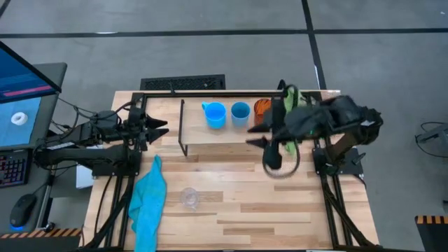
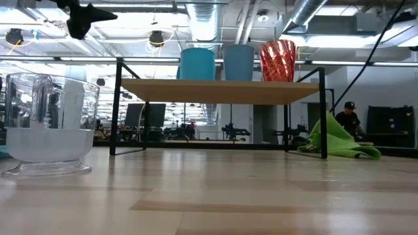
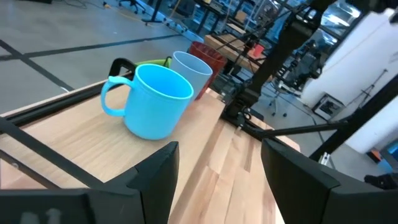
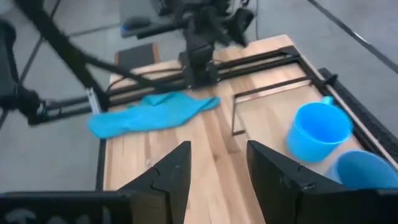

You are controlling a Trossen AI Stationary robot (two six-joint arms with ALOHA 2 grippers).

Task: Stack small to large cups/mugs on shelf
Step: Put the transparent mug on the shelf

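Shelf of light wood on black wire legs (image 1: 231, 134) carries, from above, the light-blue handled mug (image 1: 214, 114), blue handleless cup (image 1: 240, 113) and orange translucent cup (image 1: 261, 108); the clear glass cup (image 1: 189, 198) stands alone near the bench's (image 1: 280, 210) front edge, beside a blue cloth (image 1: 148, 203). Level view: green cloth (image 2: 339, 140) behind the shelf. Wrist views: left tool (image 3: 217, 171) and right tool (image 4: 217, 165) gape, empty.

Blue cloth (image 1: 149, 199) crumpled on the table (image 1: 238, 203), left front edge, hanging partly past the front; also seen in right wrist view (image 4: 152, 113). Green cloth (image 1: 290, 98) at the back right; in low view it lies heaped on the tabletop (image 2: 341, 140). Keyboard (image 1: 183, 83) on the desk at the left. Monitor (image 1: 24, 98) and mouse (image 1: 23, 208) off to the left. Person in a dark cap (image 2: 346, 116) in the room behind.
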